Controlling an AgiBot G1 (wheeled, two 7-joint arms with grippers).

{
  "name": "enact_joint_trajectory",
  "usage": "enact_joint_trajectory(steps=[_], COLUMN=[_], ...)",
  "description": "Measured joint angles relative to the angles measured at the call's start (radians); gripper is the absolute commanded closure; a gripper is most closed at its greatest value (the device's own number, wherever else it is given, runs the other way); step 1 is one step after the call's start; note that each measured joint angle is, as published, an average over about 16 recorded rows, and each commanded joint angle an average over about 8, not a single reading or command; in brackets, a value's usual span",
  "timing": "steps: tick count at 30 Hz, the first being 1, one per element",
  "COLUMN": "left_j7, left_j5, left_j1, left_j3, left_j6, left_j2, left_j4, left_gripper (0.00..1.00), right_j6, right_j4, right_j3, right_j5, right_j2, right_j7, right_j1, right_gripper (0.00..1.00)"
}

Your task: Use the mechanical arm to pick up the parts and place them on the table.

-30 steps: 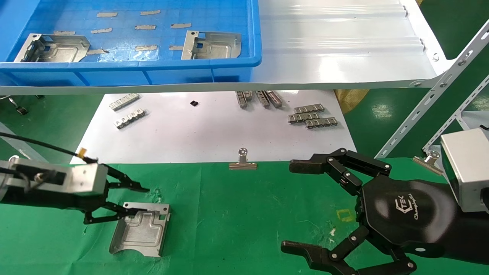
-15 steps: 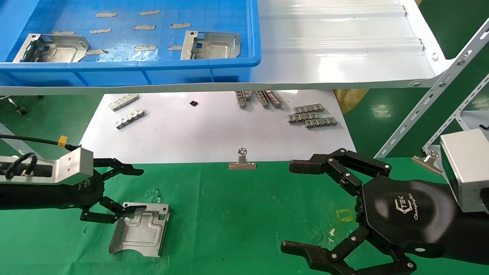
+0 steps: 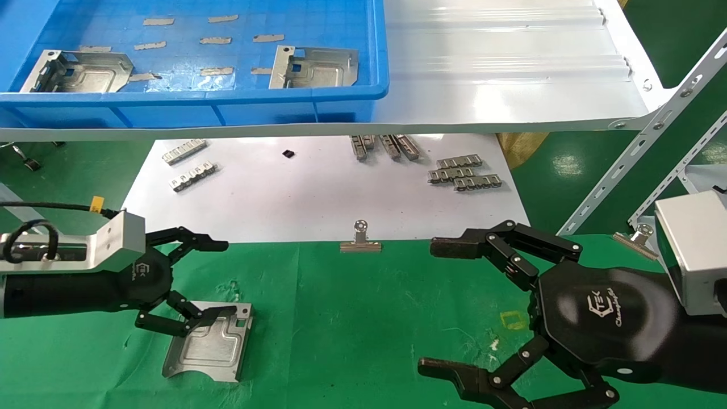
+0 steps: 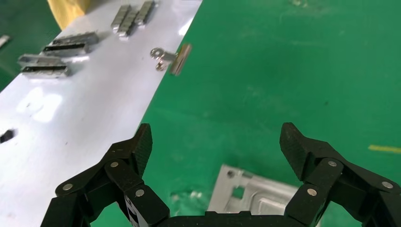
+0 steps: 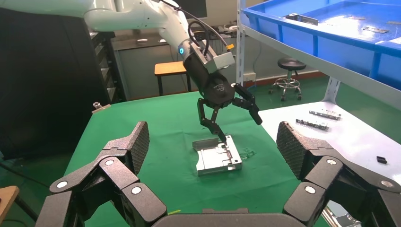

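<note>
On the left, the left gripper (image 3: 207,278) hung spread above the green-cloth table (image 3: 363,318), its lower finger over the far edge of a stamped metal plate (image 3: 207,343) lying flat on the cloth; contact could not be judged. Two more plates (image 3: 76,71) lay in the blue bin (image 3: 227,102) on the shelf. A binder clip (image 3: 360,238) sat mid-table. On the right, the right gripper (image 3: 448,307) hovered wide apart, holding nothing.
</note>
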Motion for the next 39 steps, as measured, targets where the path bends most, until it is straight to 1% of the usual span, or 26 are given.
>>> enact_joint_trajectory(steps=[39], left_j7=[-0.489], left_j5=[-0.254], left_j1=[0.436], left_j3=[-0.437], left_j6=[-0.071], left_j2=[-0.173], left_j4=[-0.787], left_gripper=[0.00], right_j6=[0.000], right_j4=[0.000], right_j3=[0.000], right_j5=[0.000], right_j2=[0.000], right_j7=[0.000], right_j1=[0.000], right_gripper=[0.00])
